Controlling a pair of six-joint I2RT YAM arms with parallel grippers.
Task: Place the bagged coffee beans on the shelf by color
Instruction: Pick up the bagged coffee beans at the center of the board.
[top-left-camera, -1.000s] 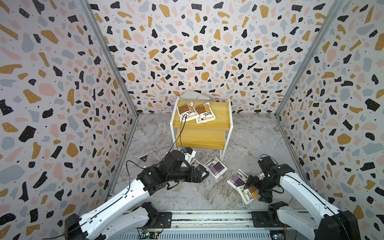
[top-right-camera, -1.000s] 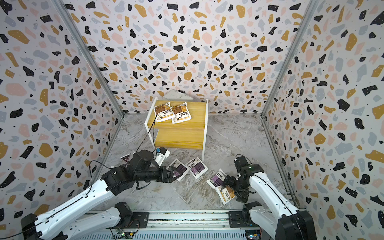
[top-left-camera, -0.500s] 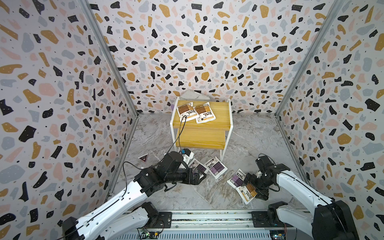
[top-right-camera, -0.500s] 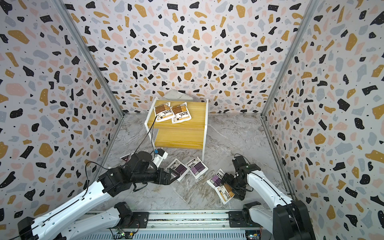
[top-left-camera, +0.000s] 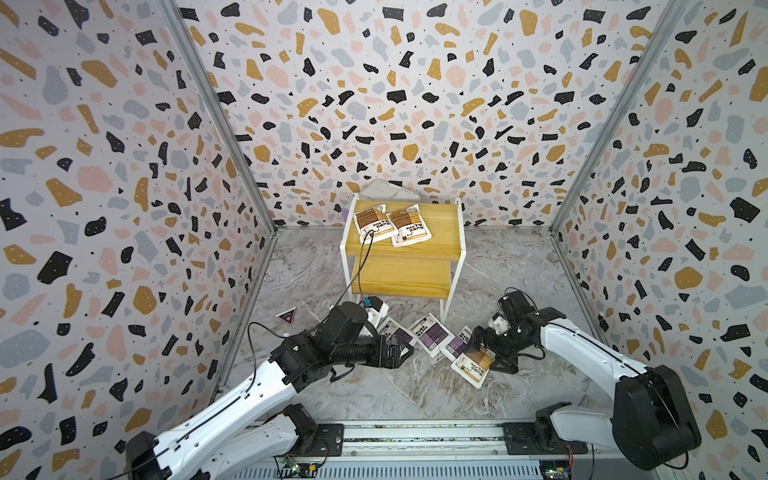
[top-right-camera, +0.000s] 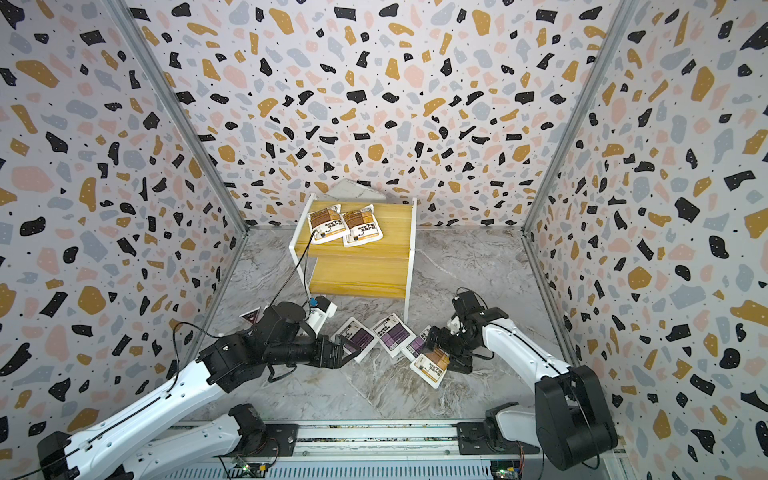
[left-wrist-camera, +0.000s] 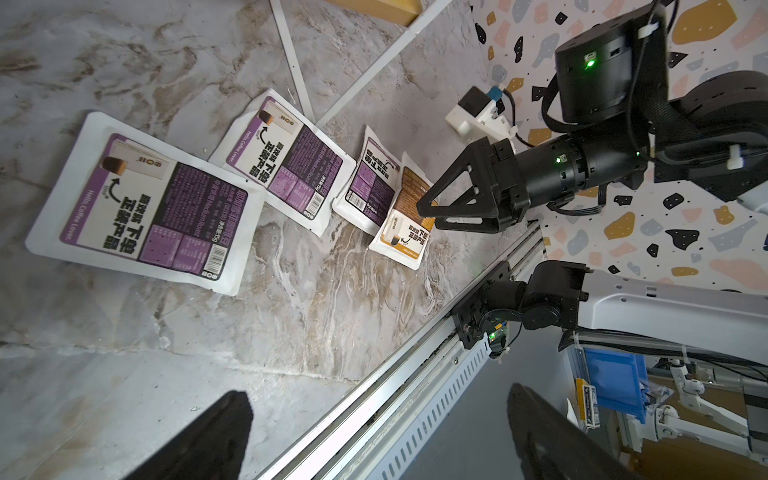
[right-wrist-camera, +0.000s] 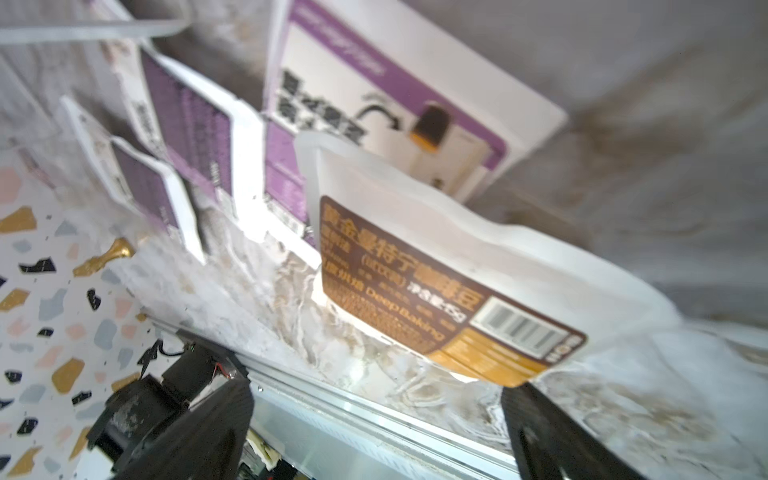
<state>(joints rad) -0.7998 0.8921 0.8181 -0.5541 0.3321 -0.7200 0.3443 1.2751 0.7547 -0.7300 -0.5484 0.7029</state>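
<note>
The shelf (top-left-camera: 415, 272) stands at the back, and two brown bagged coffee beans (top-left-camera: 372, 222) (top-left-camera: 409, 226) lie on its top board. On the floor in front lie three purple pouches (top-left-camera: 395, 330) (top-left-camera: 430, 332) (top-left-camera: 457, 345), with a brown pouch (top-left-camera: 473, 365) overlapping the rightmost one. My left gripper (top-left-camera: 405, 353) hovers open beside the leftmost purple pouch (left-wrist-camera: 145, 203) and holds nothing. My right gripper (top-left-camera: 488, 353) stands open low over the floor's brown pouch (right-wrist-camera: 436, 291), which lies just ahead of its fingers; nothing is between them.
The shelf's white legs (top-left-camera: 444, 309) stand close behind the floor pouches. A small dark triangular marker (top-left-camera: 286, 316) lies on the floor at the left. The metal rail (top-left-camera: 415, 432) runs along the front edge. Patterned walls close in both sides and the back.
My right gripper has moved left and low onto the floor's brown pouch, which seems nudged slightly left with the purple one beside it. The left gripper has hardly moved.
</note>
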